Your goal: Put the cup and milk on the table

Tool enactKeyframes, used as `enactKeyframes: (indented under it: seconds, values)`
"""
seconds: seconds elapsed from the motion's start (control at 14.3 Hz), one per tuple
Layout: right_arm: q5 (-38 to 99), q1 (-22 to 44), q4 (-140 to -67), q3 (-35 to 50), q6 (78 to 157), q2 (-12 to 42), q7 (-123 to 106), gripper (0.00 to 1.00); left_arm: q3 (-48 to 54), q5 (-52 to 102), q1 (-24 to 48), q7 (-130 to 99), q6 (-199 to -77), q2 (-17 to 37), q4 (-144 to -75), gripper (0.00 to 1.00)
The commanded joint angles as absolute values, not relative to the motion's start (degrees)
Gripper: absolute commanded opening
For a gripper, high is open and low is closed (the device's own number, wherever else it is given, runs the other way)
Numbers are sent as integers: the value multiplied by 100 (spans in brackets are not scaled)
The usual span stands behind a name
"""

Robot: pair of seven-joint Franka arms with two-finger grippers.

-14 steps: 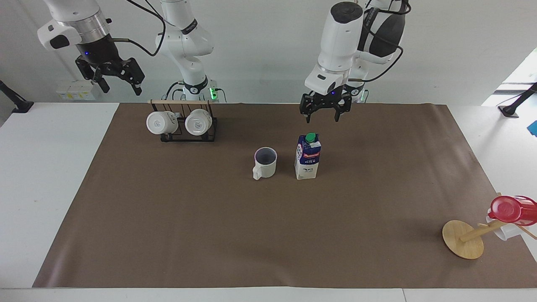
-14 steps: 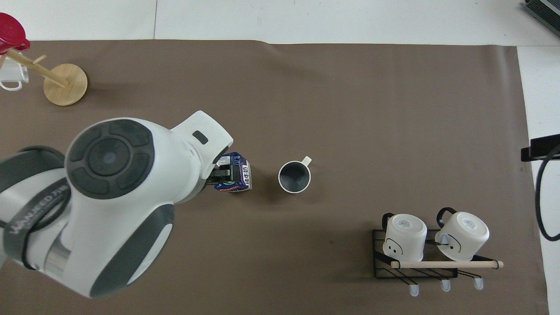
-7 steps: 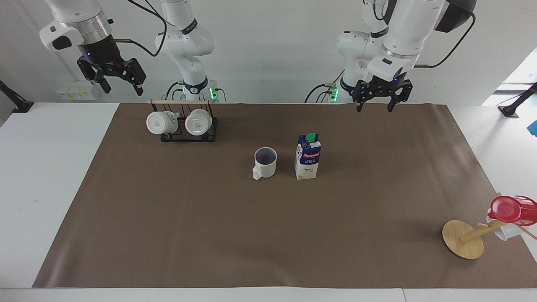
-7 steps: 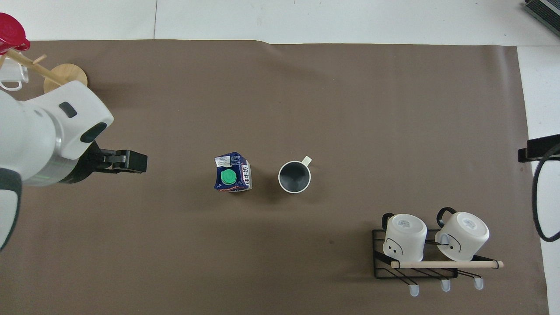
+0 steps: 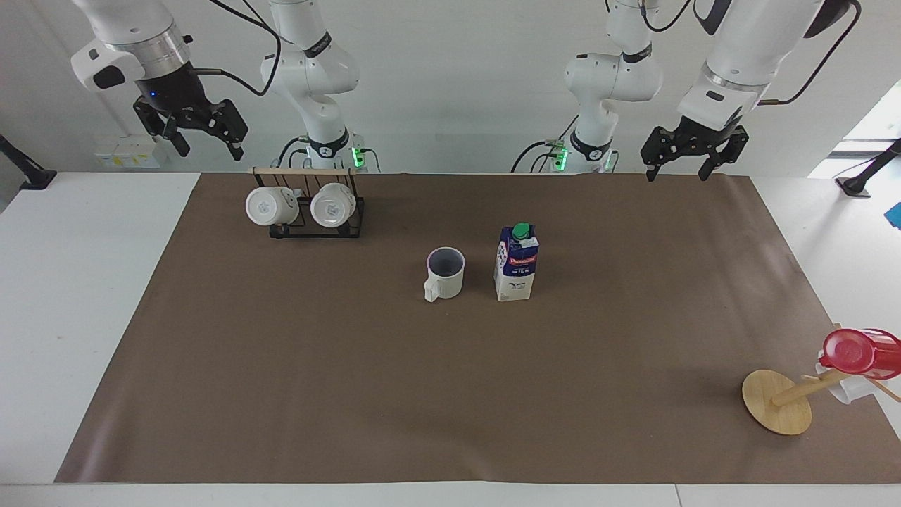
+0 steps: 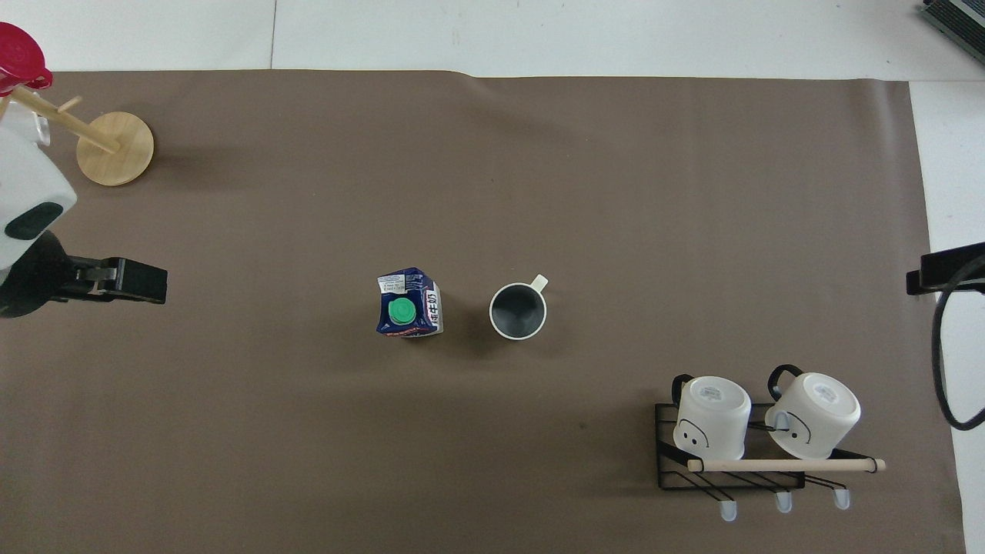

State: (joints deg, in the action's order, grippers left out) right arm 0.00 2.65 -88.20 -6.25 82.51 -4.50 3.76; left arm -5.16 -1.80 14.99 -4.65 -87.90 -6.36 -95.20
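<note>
The cup (image 5: 445, 273) (image 6: 518, 311), off-white with a dark inside, stands upright on the brown sheet of the table (image 5: 352, 394) (image 6: 654, 192) near its middle. Beside it, toward the left arm's end, the milk (image 5: 517, 264) (image 6: 409, 303) stands upright with its green cap on top. My left gripper (image 5: 676, 172) (image 6: 146, 281) hangs open and empty in the air over the sheet's edge at the left arm's end, well away from the milk. The right gripper (image 5: 208, 144) (image 6: 935, 275) is raised over the white tabletop at the right arm's end, open and empty.
A black wire rack (image 5: 317, 224) (image 6: 731, 469) holding two white mugs sits close to the right arm's base. At the left arm's end, far from the robots, a tipped wooden stand (image 5: 778, 401) (image 6: 115, 148) carries a red cup (image 5: 859, 351) (image 6: 19, 58).
The left gripper has risen from just above the milk and swung away toward the left arm's end of the table. The milk and cup have not moved. The right gripper stayed at about the same height.
</note>
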Motion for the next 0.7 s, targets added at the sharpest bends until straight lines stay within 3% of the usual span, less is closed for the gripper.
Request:
enactKeyframes:
  seconds: [0.0,0.63]
  values:
    - [0,237,-8762,-615,8314,-430,351,100,-457,-264,1205,8,-8613,-650,-9413,100]
    - [-70,246,-8807,-615,8385,-448,325,100,-448,-220,905,413,-8429,-694,-9422,100]
